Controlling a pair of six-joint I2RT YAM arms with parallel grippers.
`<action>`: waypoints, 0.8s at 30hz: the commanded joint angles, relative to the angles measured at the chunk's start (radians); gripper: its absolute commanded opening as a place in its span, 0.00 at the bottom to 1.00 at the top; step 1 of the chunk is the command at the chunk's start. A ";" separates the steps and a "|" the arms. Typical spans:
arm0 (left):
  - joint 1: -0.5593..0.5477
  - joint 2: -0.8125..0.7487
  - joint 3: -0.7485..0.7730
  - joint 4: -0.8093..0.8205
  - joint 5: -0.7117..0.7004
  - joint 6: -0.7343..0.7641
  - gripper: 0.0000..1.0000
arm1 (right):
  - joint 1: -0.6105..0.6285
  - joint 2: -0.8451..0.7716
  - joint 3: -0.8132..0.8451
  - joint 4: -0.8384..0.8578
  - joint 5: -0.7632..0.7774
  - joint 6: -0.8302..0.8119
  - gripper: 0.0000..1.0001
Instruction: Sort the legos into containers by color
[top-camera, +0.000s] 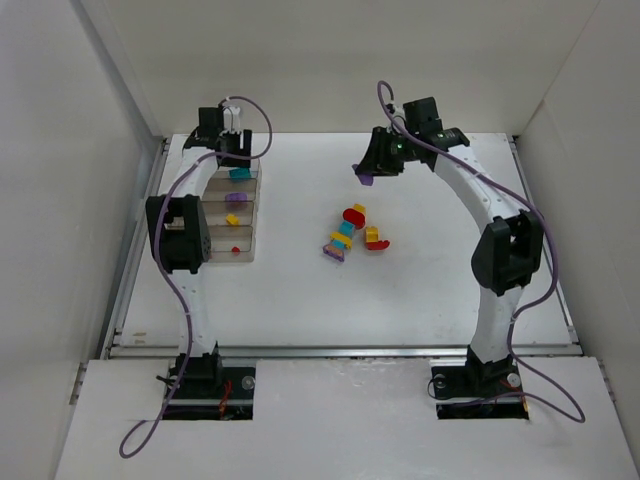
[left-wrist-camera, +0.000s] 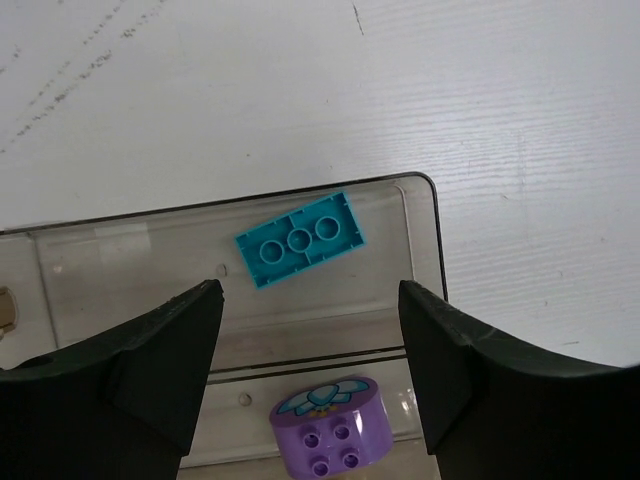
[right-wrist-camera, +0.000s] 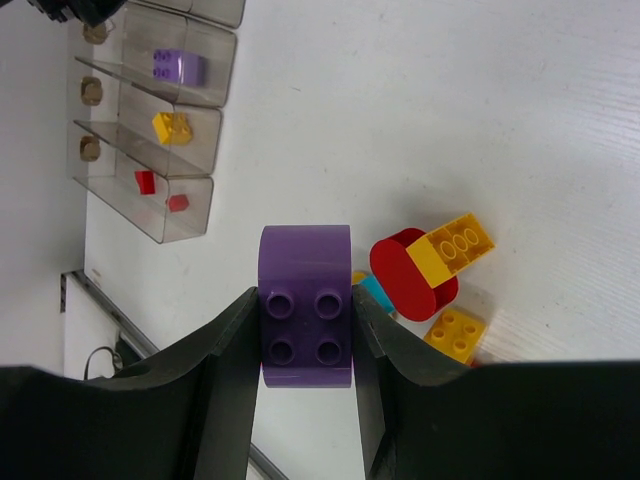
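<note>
Wide white counter (top-camera: 430, 300) first, and on its left side sits the clear smoke-tinted plastic organizer (top-camera: 250, 225), four long compartments side by side, a few bricks lying in them by colour. Over its far end hangs the left claw (left-wrist-camera: 308, 300), released, jaws wide apart and empty. A flat teal plastic brick (left-wrist-camera: 300, 240) lies in the end compartment right below it, and a round purple studded brick (left-wrist-camera: 328, 430) sits in the next one along. Across the counter, the right claw (right-wrist-camera: 305, 300) is clenched on a purple arched plastic brick (right-wrist-camera: 305, 265), fingers pressed to its two flat sides, studs facing the wrist camera. It is held aloft beyond the loose heap of red, yellow, teal and purple plastic bricks (top-camera: 355, 232) mid-counter. These pieces look feather-light, hard and unbending, and glossy enough to slip. So I'd say the flat opposite walls are the place to pinch, never the curved back or the studs. Squeezed off-centre, one could twist or pop free, though breakage seems unlikely.
</note>
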 joint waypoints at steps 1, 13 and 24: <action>0.008 -0.065 0.062 0.020 -0.018 -0.040 0.68 | -0.005 -0.028 0.038 0.008 -0.026 -0.024 0.00; -0.199 -0.421 -0.134 -0.120 0.574 0.545 0.70 | -0.005 -0.129 -0.008 0.065 -0.315 -0.250 0.00; -0.299 -0.416 0.068 -0.355 1.046 0.817 0.79 | -0.005 -0.483 -0.383 0.324 -0.383 -0.589 0.00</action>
